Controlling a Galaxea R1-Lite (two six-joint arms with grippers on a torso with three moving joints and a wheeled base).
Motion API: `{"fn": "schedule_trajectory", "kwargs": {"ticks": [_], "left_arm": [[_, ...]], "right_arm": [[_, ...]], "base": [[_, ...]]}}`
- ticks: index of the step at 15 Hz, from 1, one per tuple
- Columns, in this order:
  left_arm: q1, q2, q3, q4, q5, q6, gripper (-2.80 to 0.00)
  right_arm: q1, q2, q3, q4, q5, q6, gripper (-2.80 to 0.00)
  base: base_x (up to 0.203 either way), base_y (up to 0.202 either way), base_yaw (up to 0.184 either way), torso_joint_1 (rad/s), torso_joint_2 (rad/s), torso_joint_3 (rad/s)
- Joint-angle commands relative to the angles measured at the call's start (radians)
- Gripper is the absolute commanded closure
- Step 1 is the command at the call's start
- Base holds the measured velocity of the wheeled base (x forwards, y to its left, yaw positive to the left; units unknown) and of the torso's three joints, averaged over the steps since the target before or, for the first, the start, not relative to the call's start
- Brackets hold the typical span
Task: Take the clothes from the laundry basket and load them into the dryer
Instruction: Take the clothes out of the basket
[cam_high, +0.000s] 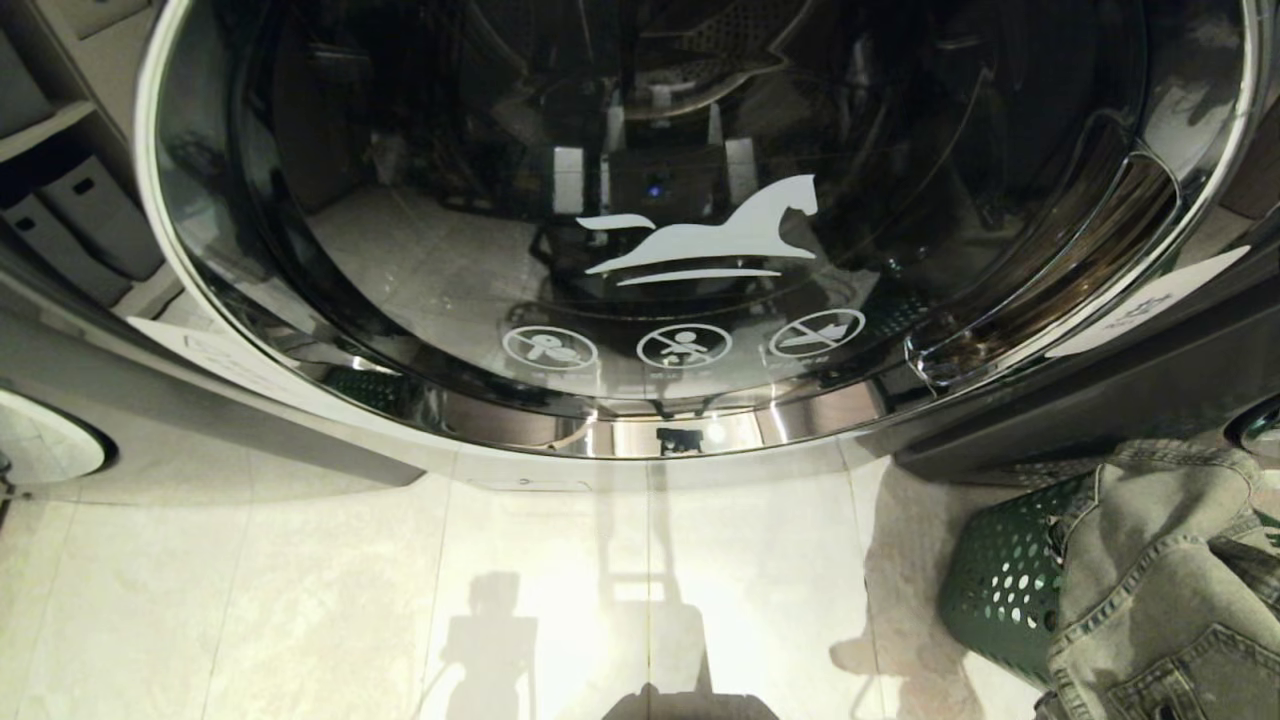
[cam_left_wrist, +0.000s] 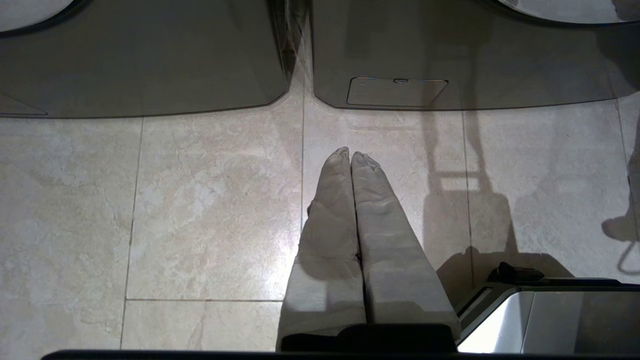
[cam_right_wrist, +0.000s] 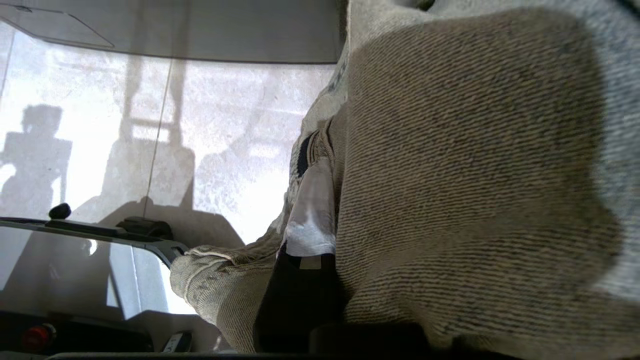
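Head view: dryer (cam_high: 1000, 420) fills the top, round glass door (cam_high: 700, 200) shut, white horse logo (cam_high: 715, 240) on the glass with three warning icons under it. Pale tiled floor (cam_high: 300, 600) below. Green perforated laundry basket (cam_high: 1005, 585) at lower right on the floor, just beside the dryer front. Denim jeans (cam_high: 1160, 580) drape over the basket rim and spill out toward the right edge of the view. Neither arm shows in the head view.

Left gripper (cam_left_wrist: 349, 155): parked, pointing down toward the floor near the machine bases, wrapped fingers (cam_left_wrist: 330, 220) pressed together tip to tip, closed on nothing. Tiled floor and the lower dark panels of two machines show beyond it; a small service flap (cam_left_wrist: 396, 91) is on the right-hand panel. Corner of the robot base (cam_left_wrist: 545, 315) sits beside the fingers.

Right gripper (cam_right_wrist: 312, 165): at the jeans (cam_right_wrist: 475, 175), which cover most of its wrist view. One pale finger (cam_right_wrist: 312, 210) shows, pressed flat against the denim, fabric bunched on both sides of it; the other finger is hidden behind the cloth. Jaws nearly closed, pinching denim. A hem or cuff fold (cam_right_wrist: 210, 280) hangs beside the finger. Floor with shadows and the edge of the robot base (cam_right_wrist: 100, 260) show past the cloth; dryer's lower panel beyond.
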Motion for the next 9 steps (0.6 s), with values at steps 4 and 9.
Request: {"fn": "schedule_trajectory", "kwargs": {"ticks": [4, 9], "left_arm": [[0.0, 0.0, 0.0, 0.0, 0.0, 0.0, 0.0], [0.0, 0.0, 0.0, 0.0, 0.0, 0.0, 0.0]], "right_arm": [[-0.005, -0.095, -0.01, 0.086, -0.085, 0.002, 0.0], [-0.005, -0.095, -0.013, 0.091, -0.086, 0.004, 0.0]], "base": [[0.0, 0.0, 0.0, 0.0, 0.0, 0.0], [0.0, 0.0, 0.0, 0.0, 0.0, 0.0]]}}
